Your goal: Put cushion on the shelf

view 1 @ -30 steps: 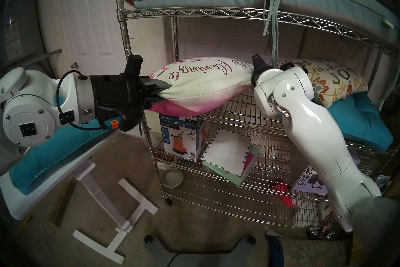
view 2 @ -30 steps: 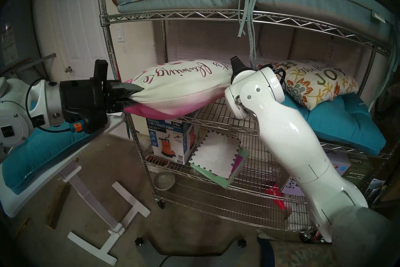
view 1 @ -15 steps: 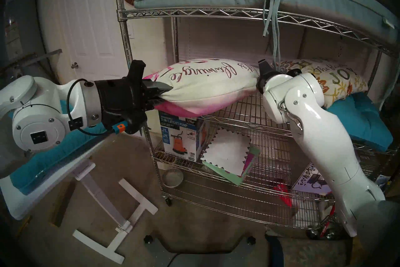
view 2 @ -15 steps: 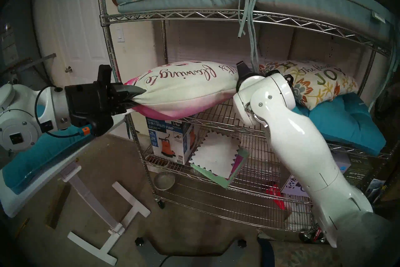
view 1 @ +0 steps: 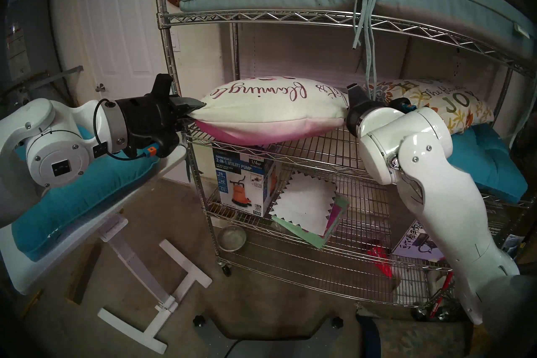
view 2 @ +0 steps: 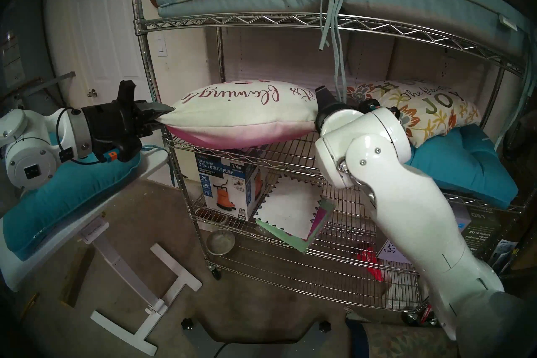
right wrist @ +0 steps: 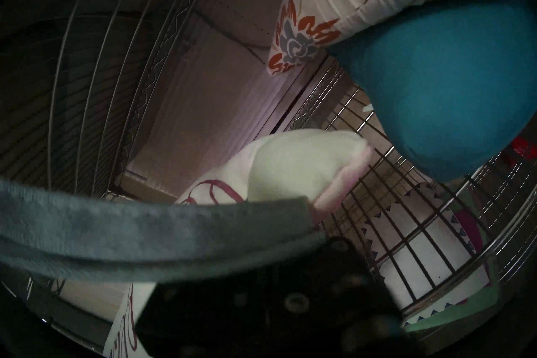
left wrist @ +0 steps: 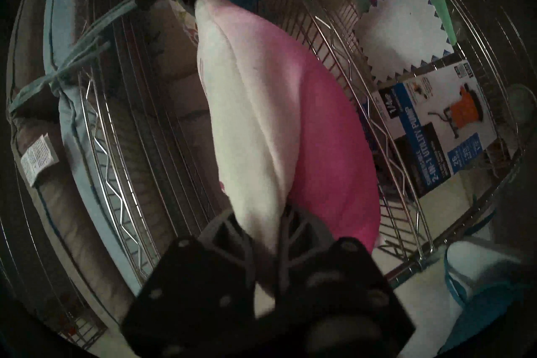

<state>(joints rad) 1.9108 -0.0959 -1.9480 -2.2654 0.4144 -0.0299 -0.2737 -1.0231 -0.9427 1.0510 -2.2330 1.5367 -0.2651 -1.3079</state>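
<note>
- The white-and-pink cushion [view 1: 270, 113] with cursive lettering lies across the middle tier of the shelf [view 1: 319, 151], at the centre of the head views.
- The left gripper [view 1: 194, 111], centre left, pinches the cushion's left corner.
- The right gripper [view 1: 348, 104], right of centre, is clamped on its right corner.
- Lower left, a teal cushion [view 1: 72, 203] lies on a white table [view 1: 17, 270].

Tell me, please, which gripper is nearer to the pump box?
Left. The left gripper holds the flamingo cushion's end just above-left of the pump box; the right gripper holds its far end.
</note>
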